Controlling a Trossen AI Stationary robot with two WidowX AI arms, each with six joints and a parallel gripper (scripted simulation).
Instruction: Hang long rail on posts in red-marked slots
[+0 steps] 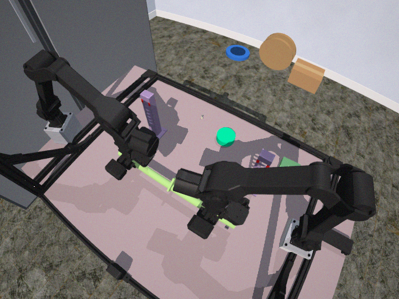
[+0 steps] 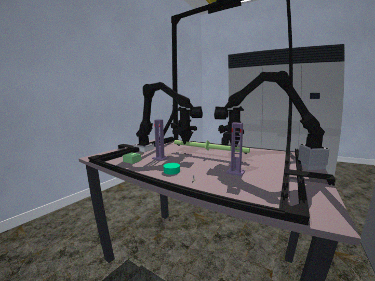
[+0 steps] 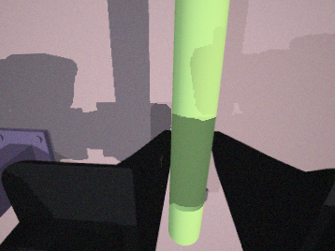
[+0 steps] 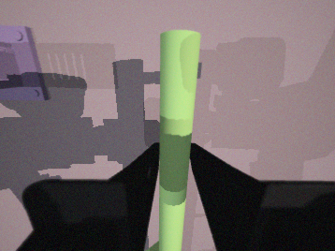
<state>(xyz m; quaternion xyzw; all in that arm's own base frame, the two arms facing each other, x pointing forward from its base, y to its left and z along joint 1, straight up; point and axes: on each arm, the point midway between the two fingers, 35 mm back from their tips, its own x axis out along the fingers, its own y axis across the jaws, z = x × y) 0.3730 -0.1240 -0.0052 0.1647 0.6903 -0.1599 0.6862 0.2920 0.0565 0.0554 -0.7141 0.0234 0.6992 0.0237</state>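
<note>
left tool (image 1: 132,163) (image 2: 225,142) (image 3: 193,145) and right tool (image 1: 211,213) (image 2: 185,141) (image 4: 174,147) both clenched the long rail (image 1: 156,177) (image 2: 215,146) (image 3: 201,51) (image 4: 180,75), off the posts (image 1: 151,116) (image 2: 236,149) (image 3: 39,138) (image 4: 28,61). it looked stiff, light, maybe slippery; you had good holds near both ends, best kept there, clear of the end hooks.

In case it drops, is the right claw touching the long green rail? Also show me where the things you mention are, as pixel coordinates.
Touching. In the right wrist view, the right claw (image 1: 210,211) (image 2: 185,142) (image 4: 174,147) pinches the long green rail (image 1: 158,178) (image 2: 218,147) (image 3: 201,51) (image 4: 180,84) from both sides.
</note>
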